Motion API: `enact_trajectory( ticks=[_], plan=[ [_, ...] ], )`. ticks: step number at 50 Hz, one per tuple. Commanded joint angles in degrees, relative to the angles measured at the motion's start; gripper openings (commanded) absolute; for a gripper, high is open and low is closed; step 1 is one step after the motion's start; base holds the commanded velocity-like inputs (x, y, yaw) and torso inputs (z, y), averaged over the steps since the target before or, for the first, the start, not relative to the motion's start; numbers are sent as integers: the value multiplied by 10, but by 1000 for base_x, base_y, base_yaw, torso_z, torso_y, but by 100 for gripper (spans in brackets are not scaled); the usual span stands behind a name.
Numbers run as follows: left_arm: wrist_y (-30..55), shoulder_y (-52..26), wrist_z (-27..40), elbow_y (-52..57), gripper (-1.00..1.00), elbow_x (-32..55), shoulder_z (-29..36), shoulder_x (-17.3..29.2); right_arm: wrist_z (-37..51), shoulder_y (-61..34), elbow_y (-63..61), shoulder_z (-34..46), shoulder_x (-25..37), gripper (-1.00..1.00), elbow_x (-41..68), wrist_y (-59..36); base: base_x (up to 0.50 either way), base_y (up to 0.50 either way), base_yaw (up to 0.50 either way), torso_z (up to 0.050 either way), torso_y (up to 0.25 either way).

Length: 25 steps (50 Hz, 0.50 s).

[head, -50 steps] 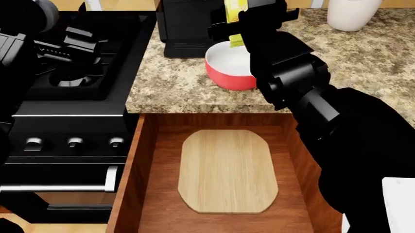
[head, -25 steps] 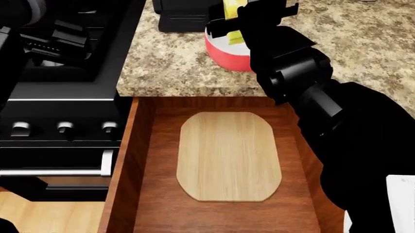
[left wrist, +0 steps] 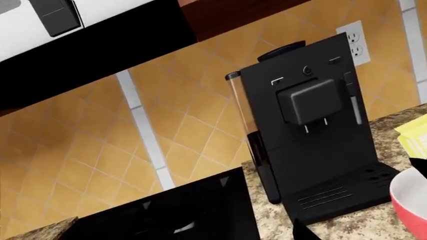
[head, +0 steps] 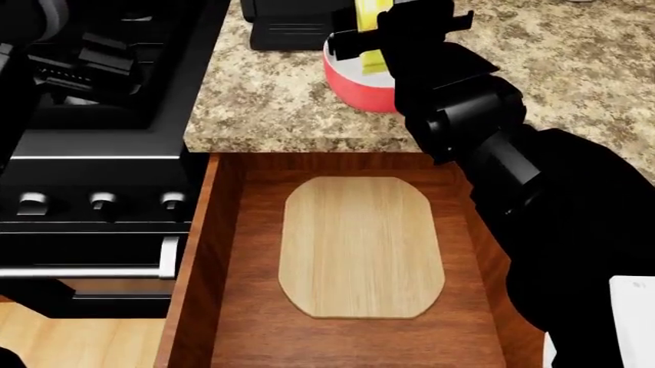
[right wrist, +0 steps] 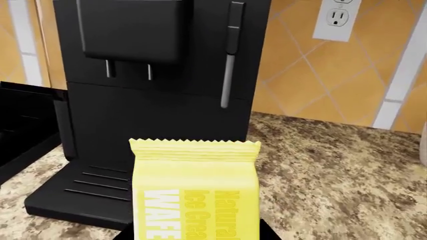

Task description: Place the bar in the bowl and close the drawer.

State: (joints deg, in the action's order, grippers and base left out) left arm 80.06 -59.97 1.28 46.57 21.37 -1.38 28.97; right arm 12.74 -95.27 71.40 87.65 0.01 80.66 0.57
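My right gripper (head: 373, 37) is shut on the yellow bar (head: 372, 14) and holds it upright over the red bowl (head: 355, 81), which stands on the granite counter in front of the coffee machine. In the right wrist view the bar (right wrist: 197, 192) fills the lower middle, with black fingers on both sides of it. The reddish-brown drawer (head: 195, 268) stands open below the counter edge; its front and handle are out of view. My left gripper (head: 94, 63) hovers over the black stove at the left, and its jaws are too dark to read. The left wrist view shows the bowl's rim (left wrist: 408, 200).
A pale wooden board (head: 360, 245) lies in the drawer. A black coffee machine (right wrist: 150, 100) stands behind the bowl. The stove with knobs (head: 103, 201) and an oven handle is left of the drawer. My right arm (head: 511, 169) reaches over the drawer's right side.
The head view tipped downward a second ago, so the counter and bowl sit higher in the picture. The right gripper still holds the bar over the bowl, barely moved since.
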Motion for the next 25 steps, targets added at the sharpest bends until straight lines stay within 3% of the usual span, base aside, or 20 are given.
enact_trajectory(
  ticks=[1,16,17,25],
  plan=[
    [-7,7,2,-3,100,1,-2,2,7,-1,1,1,0,-100,0,-26,0,0,0,0,0],
    [-8,13,5,-1,100,3,-3,7,14,1,2,3,0,-100,4,-22,0,0,0,0,0],
    [-6,13,5,0,100,4,-5,7,15,1,2,3,0,100,4,-22,0,0,0,0,0],
    [-1,14,7,3,100,7,-6,9,13,2,1,3,0,100,-4,-23,0,0,0,0,0]
  ],
)
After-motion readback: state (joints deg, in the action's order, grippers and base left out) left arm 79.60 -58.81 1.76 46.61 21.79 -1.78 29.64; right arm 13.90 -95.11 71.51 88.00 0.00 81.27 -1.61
